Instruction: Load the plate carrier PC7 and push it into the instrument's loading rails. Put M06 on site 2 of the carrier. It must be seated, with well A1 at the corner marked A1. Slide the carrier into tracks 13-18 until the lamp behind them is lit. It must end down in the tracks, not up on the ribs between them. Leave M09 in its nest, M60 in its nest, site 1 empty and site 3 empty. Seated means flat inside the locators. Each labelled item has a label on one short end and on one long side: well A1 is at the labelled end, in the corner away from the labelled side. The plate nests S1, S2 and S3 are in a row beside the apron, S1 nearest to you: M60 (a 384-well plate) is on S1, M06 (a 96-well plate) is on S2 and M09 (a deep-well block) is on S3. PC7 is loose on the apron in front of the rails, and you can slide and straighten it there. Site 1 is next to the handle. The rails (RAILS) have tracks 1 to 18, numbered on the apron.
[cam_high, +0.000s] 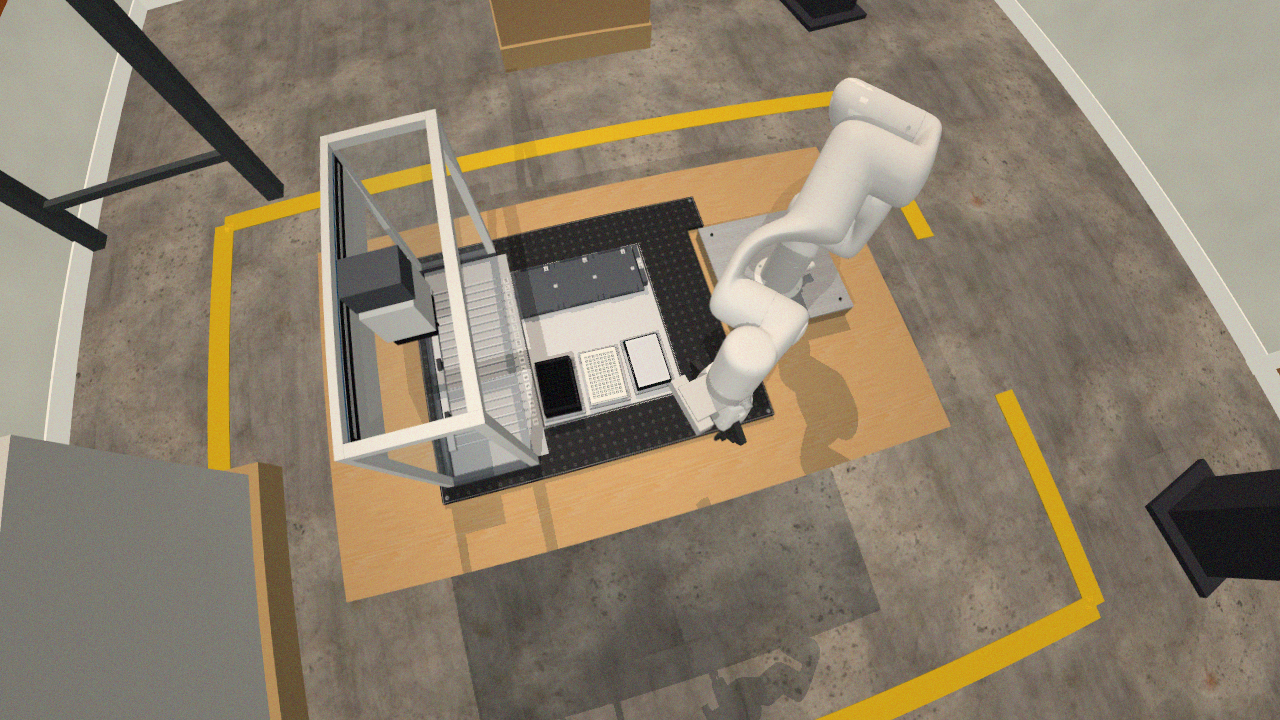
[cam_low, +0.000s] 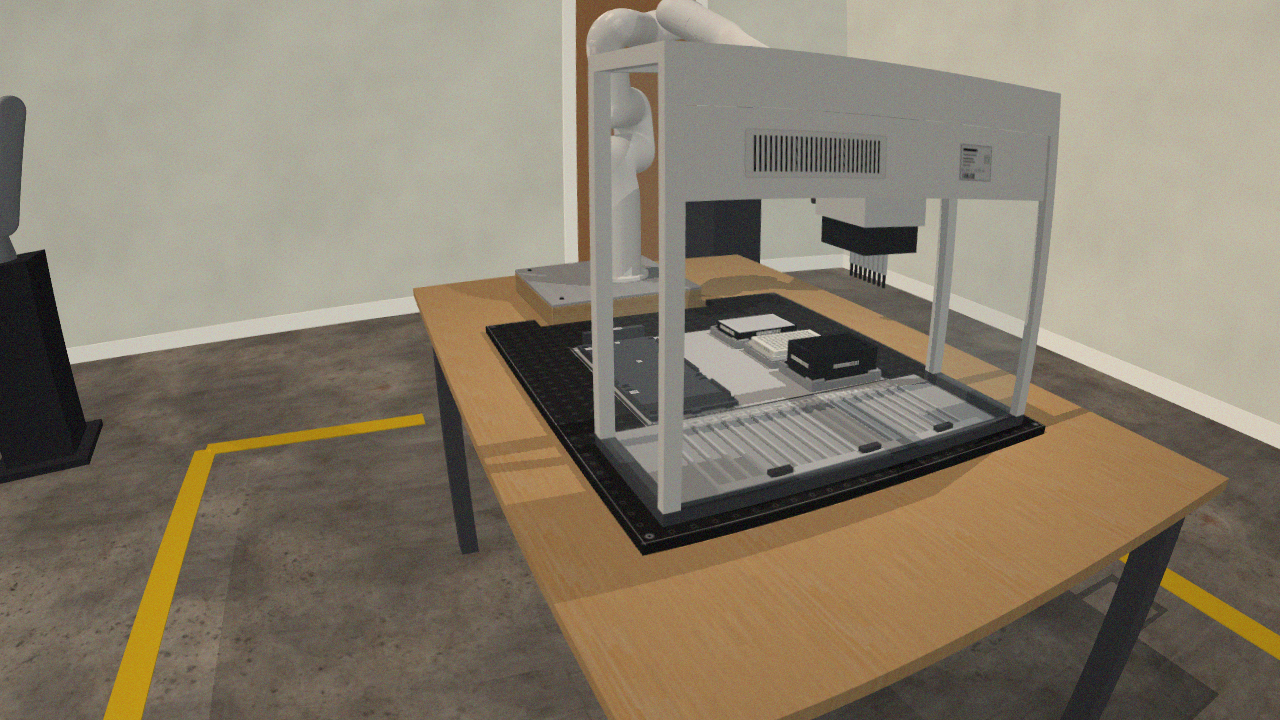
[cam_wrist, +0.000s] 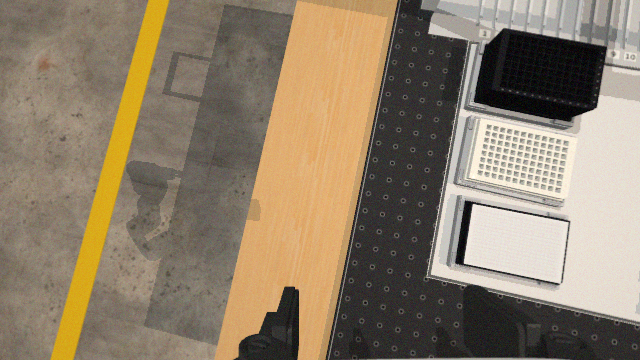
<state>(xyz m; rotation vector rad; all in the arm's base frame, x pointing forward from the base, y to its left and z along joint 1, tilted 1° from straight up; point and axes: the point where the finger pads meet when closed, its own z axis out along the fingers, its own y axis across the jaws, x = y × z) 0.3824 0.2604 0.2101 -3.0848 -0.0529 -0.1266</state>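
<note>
- Gripper (cam_high: 729, 436) is wide open with nothing in it, hanging over the near-right corner of the black breadboard (cam_high: 626, 438), well apart from the plates. In the wrist view two dark fingers poke in at the bottom edge, one over the wooden table (cam_wrist: 310, 150) and one over the breadboard.
- Going left to right in the top view: the rails (cam_high: 474, 358) sit under the white instrument frame (cam_high: 384, 295), then the grey carrier PC7 (cam_high: 581, 282) lies loose on the pale apron (cam_high: 608, 326), long axis running left-right, straight at the rails.
- Its sites look bare, though the small locator bits are too tiny to read.
- Plates row next: M09 (cam_high: 558, 386) is the tall black block, nearest the rails.
- M06 (cam_high: 601, 374) is the white plate with a visible well grid, sitting in the middle nest, flat as far as I can tell. Its long axis runs across the row, parallel to its neighbours. Labels aren't readable.
- M60 (cam_high: 646, 360) is the flat white plate with a dark rim, closest to the arm.
- Arm (cam_high: 805, 241) rises from its grey base plate (cam_high: 827, 295), folds over and reaches down, wrist pointing downward.
</note>
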